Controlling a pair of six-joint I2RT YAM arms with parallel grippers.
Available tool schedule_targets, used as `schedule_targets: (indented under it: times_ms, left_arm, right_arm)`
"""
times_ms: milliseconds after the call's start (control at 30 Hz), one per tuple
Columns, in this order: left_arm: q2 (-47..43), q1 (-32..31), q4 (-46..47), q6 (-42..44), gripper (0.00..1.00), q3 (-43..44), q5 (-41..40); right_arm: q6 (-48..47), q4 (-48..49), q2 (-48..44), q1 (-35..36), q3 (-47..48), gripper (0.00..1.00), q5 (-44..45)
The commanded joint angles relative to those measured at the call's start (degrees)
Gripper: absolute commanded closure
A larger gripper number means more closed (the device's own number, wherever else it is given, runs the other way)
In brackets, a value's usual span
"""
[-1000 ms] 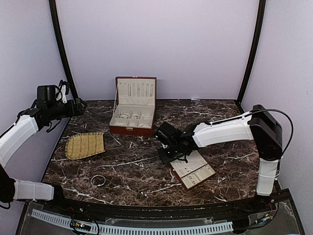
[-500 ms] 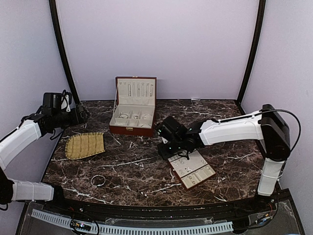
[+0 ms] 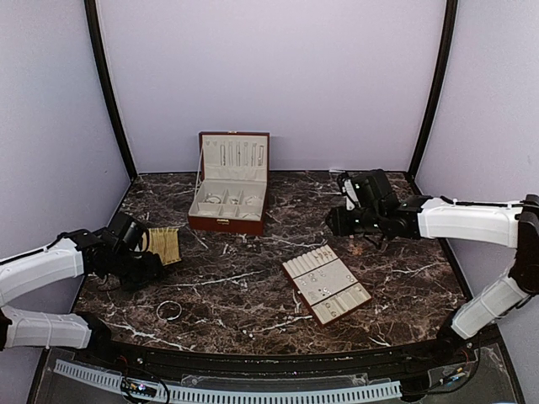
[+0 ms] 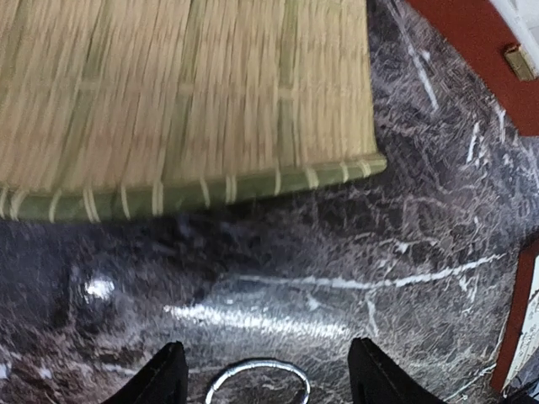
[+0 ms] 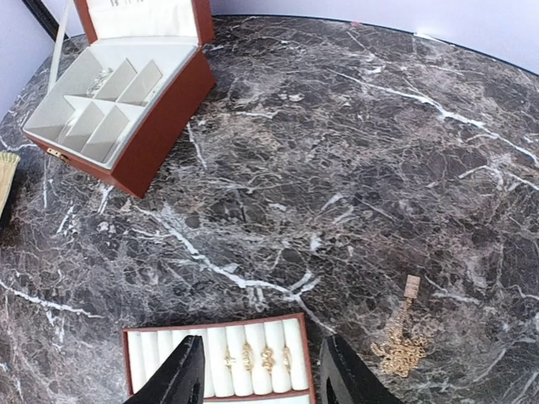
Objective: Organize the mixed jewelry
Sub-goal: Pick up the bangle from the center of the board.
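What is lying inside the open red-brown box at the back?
The box holds cream compartments with a few small silvery pieces. Its dividers and walls hide parts of the floors.

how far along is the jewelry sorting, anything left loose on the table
Partly done. A few rings sit in the slotted tray, and small pieces lie in the box compartments. Nothing is in hand: the left gripper is open close to the bangle, and the right gripper is open and empty. Left to sort: that bangle and a gold chain, both loose on the marble.
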Motion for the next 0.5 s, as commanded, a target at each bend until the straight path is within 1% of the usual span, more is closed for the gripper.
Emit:
schedule_targets:
  times_ms: [0,133,300,367,467]
  left_arm:
    - [3.43,-4.68,-7.57,-9.93,0.35,0.16,-0.03]
    - [4.35,-8.30,-8.71,-13.51,0.38,-1.35,2.81]
    - [3.60,-8.88,-9.41,-14.89,0.57,-3.05,5.04]
    - [3.25,-9.19,-9.16,-16.06,0.60,-4.11,6.55]
    - [2.44,-9.61,-9.49,-17.85,0.61,-5.75,7.50]
  right_arm:
    - [-1.43,4.71,-3.29,-2.99,-3.31,0.52,-1.92]
    - [-1.06,6.25,-4.86,-5.64,-5.90,0.52,-3.23]
    - [-0.22,8.49,-5.42,-8.22,-8.40,0.52,-5.66]
    - [-0.07,8.97,-5.00,-8.80,-8.72,0.52,-6.39]
    - [0.00,9.12,-4.29,-9.63,-8.84,0.53,-7.38]
